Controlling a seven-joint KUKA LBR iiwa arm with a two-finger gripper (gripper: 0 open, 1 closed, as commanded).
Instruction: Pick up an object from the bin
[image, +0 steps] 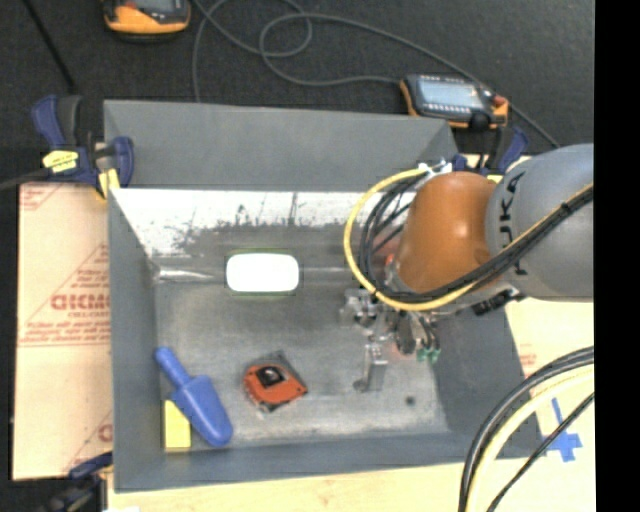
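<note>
Tool (372, 372) above bin floor (300, 335), right of orange-black tape measure (273, 385); spread or pressed, cannot tell.

— Where is the arm (545, 220) coming in?
— It is reaching in from the right, its grey link bending over toward the left.
— And the wrist?
— It is wearing an orange cover (445, 235), with yellow and black cables (352, 240) looping round its left side.
— The jaws?
— They are hanging below the cover, pointing down, perhaps leaning slightly left; it's hard to judge.
</note>
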